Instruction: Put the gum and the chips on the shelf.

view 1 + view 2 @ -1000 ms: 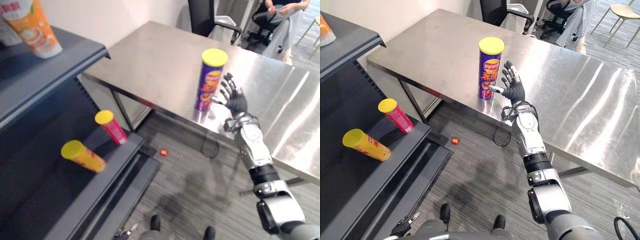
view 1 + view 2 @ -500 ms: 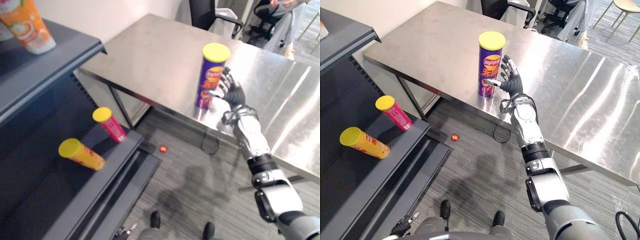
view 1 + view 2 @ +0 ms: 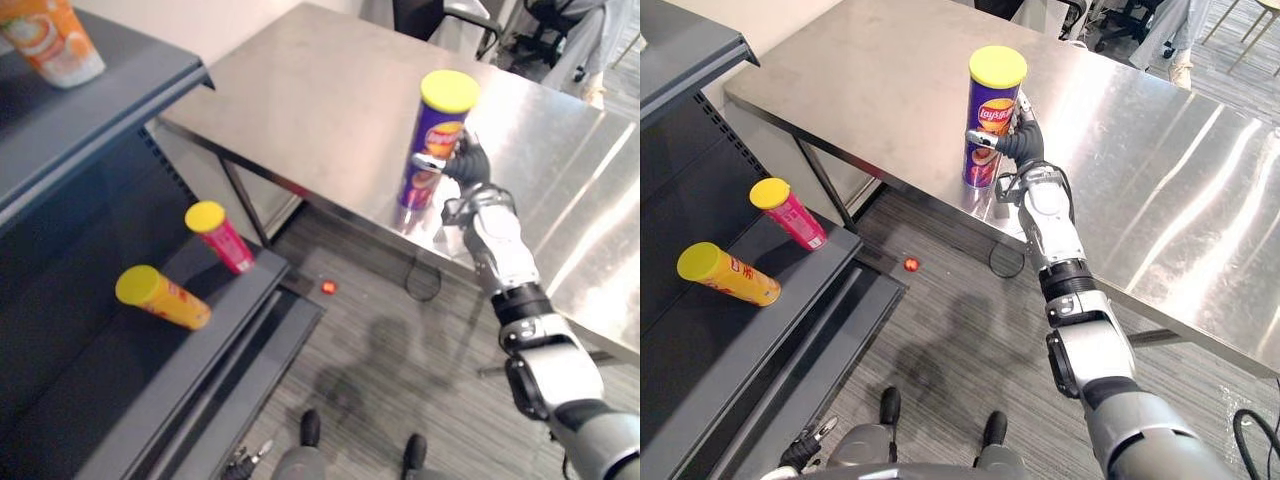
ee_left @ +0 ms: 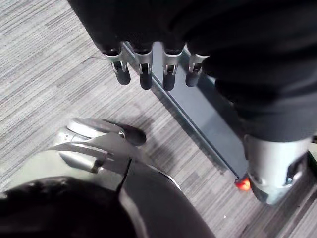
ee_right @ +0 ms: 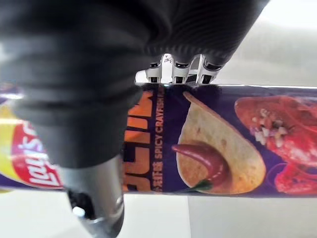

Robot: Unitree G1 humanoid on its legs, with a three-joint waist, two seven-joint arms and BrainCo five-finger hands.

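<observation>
The right arm (image 3: 1055,235) is a chain of silver-grey metal shells, slim along the forearm. A black ribbed band (image 3: 1065,283) rings it partway down, and next to that sits a bulkier rounded grey housing (image 3: 1090,350) with dark seams. The right hand (image 3: 1023,143) has a dark ribbed cover over its back and wrist, silver fingers (image 5: 176,69) with small dark fittings, and a thumb (image 5: 99,193) shaped like a smooth silver barrel. The left hand (image 4: 163,34) has the same dark cover, and its row of silver fingers (image 4: 145,74) ends in rounded dark tips.
</observation>
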